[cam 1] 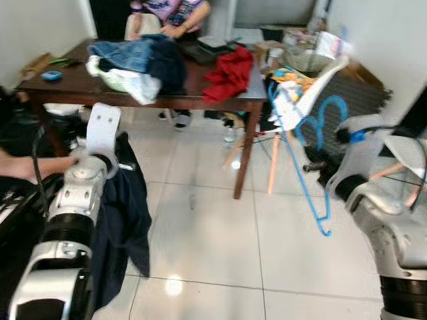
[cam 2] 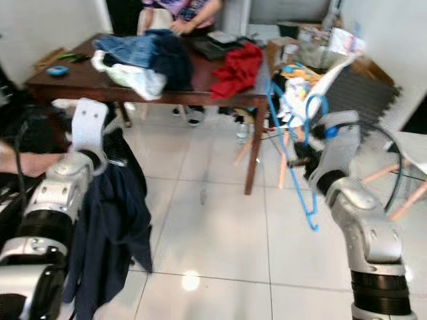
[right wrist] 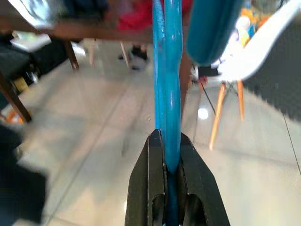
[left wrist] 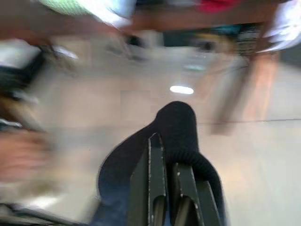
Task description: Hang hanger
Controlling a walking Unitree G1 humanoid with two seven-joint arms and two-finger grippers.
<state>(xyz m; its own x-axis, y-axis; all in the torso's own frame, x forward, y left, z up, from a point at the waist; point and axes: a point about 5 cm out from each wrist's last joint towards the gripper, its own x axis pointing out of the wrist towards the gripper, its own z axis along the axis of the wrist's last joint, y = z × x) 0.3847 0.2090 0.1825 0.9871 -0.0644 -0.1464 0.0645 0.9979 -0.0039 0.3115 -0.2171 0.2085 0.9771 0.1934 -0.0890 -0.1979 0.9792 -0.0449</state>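
Note:
A blue plastic hanger [cam 1: 305, 183] hangs slanted over the tiled floor on my right, its hook [cam 1: 330, 110] uppermost. My right gripper [right wrist: 167, 141] is shut on the hanger's [right wrist: 167, 70] thin bar, seen close up in the right wrist view. A dark navy garment [cam 1: 127, 213] droops from my left arm toward the floor. My left gripper [left wrist: 165, 153] is shut on a fold of this dark cloth [left wrist: 176, 122]. The left wrist view is blurred.
A dark wooden table [cam 1: 60, 83] ahead carries jeans [cam 1: 133, 53], a red garment [cam 1: 230, 70] and other clothes. A person [cam 1: 173, 13] stands behind it. Another person's hand [cam 1: 27, 167] reaches in at my left. A white chair [cam 1: 313, 87] stands behind the hanger.

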